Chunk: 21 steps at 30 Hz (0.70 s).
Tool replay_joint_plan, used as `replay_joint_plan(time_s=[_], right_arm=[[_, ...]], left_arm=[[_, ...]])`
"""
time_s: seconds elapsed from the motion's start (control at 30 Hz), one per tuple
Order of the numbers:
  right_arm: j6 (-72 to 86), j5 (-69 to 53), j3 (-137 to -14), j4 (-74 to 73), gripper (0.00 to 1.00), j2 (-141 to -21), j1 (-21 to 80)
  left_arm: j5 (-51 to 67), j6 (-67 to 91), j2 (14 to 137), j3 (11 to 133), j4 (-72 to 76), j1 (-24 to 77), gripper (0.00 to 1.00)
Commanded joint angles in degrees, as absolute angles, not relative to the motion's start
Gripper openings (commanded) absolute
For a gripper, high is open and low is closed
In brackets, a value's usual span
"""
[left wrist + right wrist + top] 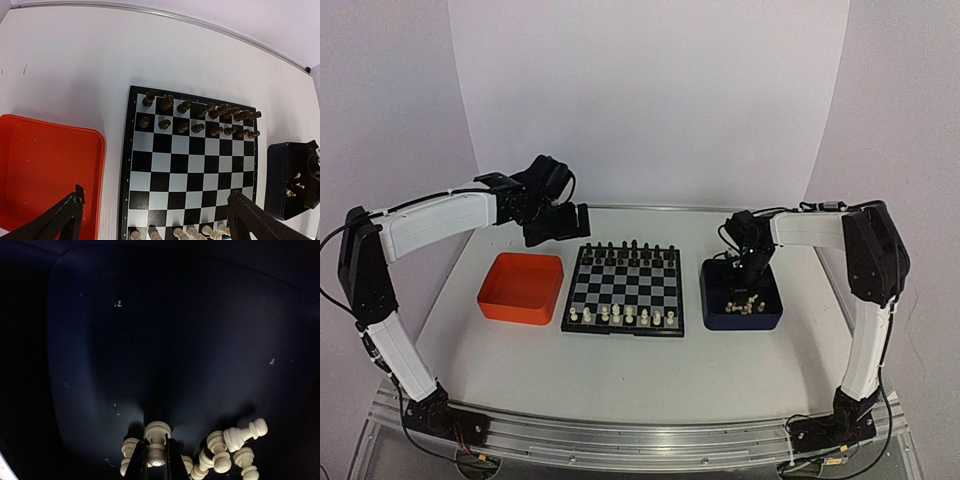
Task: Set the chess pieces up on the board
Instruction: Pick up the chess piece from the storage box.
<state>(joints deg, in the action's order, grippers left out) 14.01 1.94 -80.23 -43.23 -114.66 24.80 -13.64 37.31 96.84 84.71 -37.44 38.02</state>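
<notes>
Right now my right claw (156,454) is down inside the dark blue tray (740,322). Its two thin fingers (141,462) are drawn narrow against either side of a single white piece (156,431), which stands upright between them. I cannot tell whether that piece rests on the tray floor or hangs just above it. A small heap of other white pieces (227,445) lies tumbled on its side just to the right of it, and another white piece is just to its left, in the same near part of the tray, and the rest of the tray floor is bare. My left claw (560,226) hangs in the air above the far left corner of the desk (620,385), beyond the orange tray (520,306), with its fingers (57,222) spread wide and nothing between them. From its wrist camera I look down over the board (190,165), which lies flat in the middle of the desk. The orange tray is just beside the board on the left and the blue tray just beside it on the right, neither touching it that I can see. Black pieces (200,117) stand along the two far rows of the board. A line of white ones (620,316) stands along the near edge, and the squares between are open. How many white ones are on the near rows is too small for me to count surely.
</notes>
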Motion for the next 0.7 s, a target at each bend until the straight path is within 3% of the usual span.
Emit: replay_joint_plan(time_s=[0.0, 0.37, 0.67], right_arm=[[14.9, 1.1, -81.5, -44.5, 0.0, -111.3, 24.9], [17.0, 0.5, -85.5, -48.5, 0.0, -102.2, 27.1], [17.7, 0.5, -100.9, -58.2, 0.0, -111.6, 38.6]], left_arm=[[-13.5, 36.1, 96.7, 85.3, -36.4, 37.7, 1.0], [-12.8, 35.7, 95.4, 83.0, -34.7, 37.6, 1.0], [-12.5, 34.8, 95.5, 82.6, -34.4, 37.6, 1.0]])
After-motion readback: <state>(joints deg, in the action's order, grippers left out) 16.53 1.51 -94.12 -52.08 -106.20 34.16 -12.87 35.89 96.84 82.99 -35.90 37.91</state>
